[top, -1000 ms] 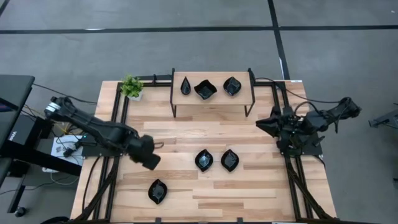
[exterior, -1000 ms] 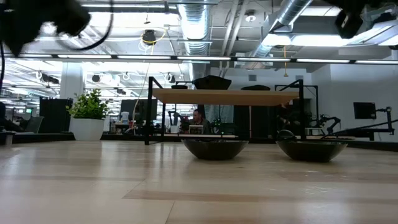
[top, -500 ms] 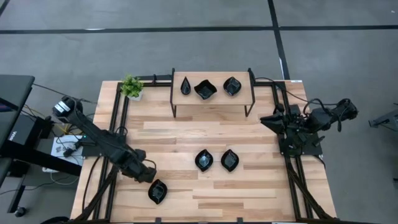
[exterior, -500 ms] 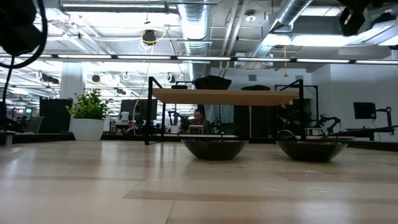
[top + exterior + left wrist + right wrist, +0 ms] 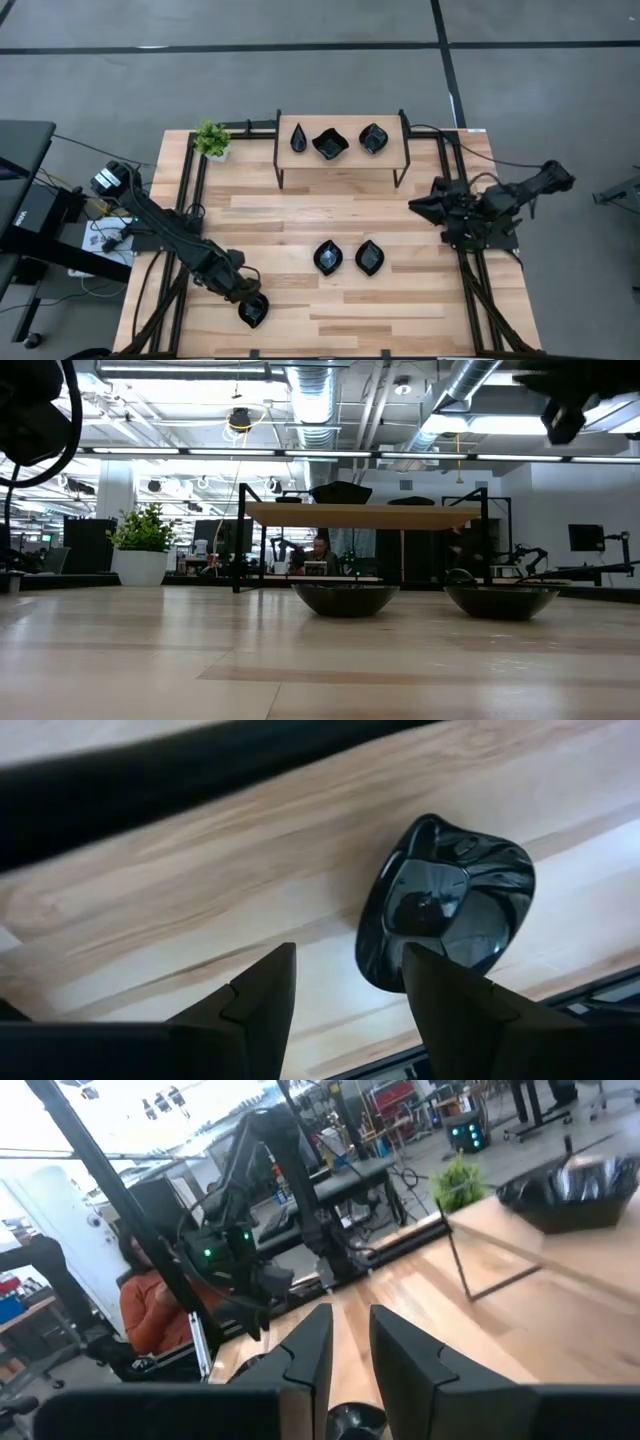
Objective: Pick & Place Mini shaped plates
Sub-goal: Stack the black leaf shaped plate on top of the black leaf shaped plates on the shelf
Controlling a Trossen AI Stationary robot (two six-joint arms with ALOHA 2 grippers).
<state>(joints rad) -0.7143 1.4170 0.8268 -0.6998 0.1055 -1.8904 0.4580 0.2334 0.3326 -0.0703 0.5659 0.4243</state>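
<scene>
High view. Wooden table [image 5: 330,210]. Far centre: a raised shelf [image 5: 340,160] carrying three mini shaped plates, namely a narrow one [image 5: 299,139], a wavy square [image 5: 330,144] and a rounded leaf [image 5: 373,138]. Mid-table: two more plates side by side [image 5: 328,257] [image 5: 369,258]. Near left: a single plate [image 5: 254,311], with the left gripper [image 5: 243,293] directly at its far-left edge. Potted plant [image 5: 212,140] at the far left corner. Right gripper [image 5: 422,205] raised at the right edge, waiting.

Low view. The two mid-table plates [image 5: 345,599] [image 5: 500,601] sit flat on the wood, with the shelf behind them. Only the right gripper's fingertips show.

Left wrist view. Fingers [image 5: 258,995] about half open and empty; the near-left plate [image 5: 445,900] lies just ahead of them, its rim between the two.

Right wrist view. Fingers [image 5: 308,1350] set narrow with a small gap, holding nothing.

Step in hand, as judged: approach to the near-left plate, grasp not yet made. The next move calls for keeping the rim between the fingers, lowering, then closing gently, since the glossy rim may slip.
</scene>
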